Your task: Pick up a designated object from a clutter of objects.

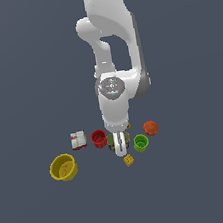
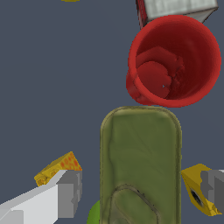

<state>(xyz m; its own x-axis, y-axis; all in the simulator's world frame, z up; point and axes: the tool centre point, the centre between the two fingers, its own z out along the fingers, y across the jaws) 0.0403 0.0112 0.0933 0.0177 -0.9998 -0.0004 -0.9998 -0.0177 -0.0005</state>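
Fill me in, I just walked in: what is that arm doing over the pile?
The white Panda arm's gripper is lowered over the rounded-rectangular tin can with the olive-green lid, its open fingers straddling the can without touching it. The can stands in the clutter, close beside the red cup, with the green cup and two yellow holed blocks nearby. Nothing is lifted yet.

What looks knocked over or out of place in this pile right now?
The yellow bowl stands upright, its opening facing up, off toward the exterior view's left apart from the rest. The red cup and green cup stand upright. The open hand straddles the tin can, which looks undisturbed.
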